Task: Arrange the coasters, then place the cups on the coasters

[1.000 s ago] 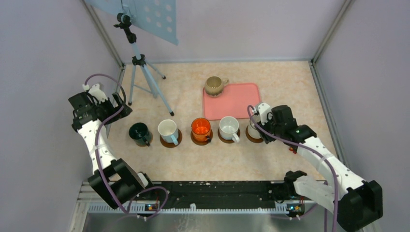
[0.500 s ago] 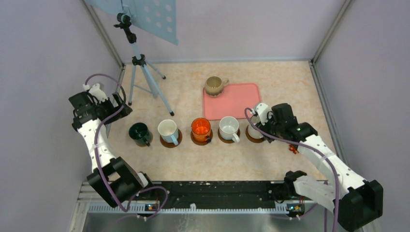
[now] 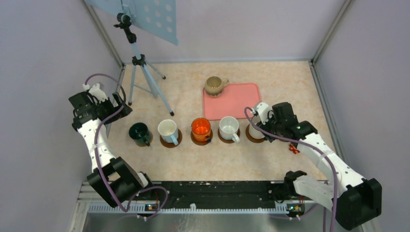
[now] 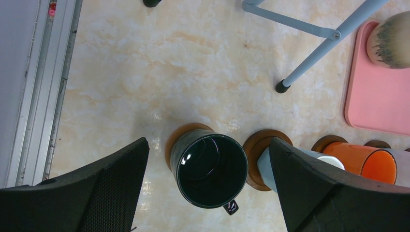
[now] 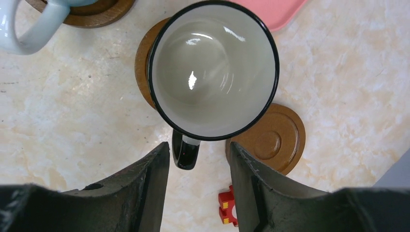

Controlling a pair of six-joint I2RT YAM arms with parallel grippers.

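The marbled table [image 3: 203, 164] bears coasters [image 5: 270, 137], a pink tray [image 3: 237, 104], a tripod [image 3: 145, 77] and a red figurine [image 5: 227, 209].

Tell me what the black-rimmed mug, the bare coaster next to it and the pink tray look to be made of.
The mug looks like glazed ceramic or enamel: its white inside is glossy with sharp highlights, and it has a thin black rim. The coaster is probably turned wood, brown with a dull sheen and ringed grooves. The pink tray is likely plastic or silicone, given its even matte colour and rounded corners.
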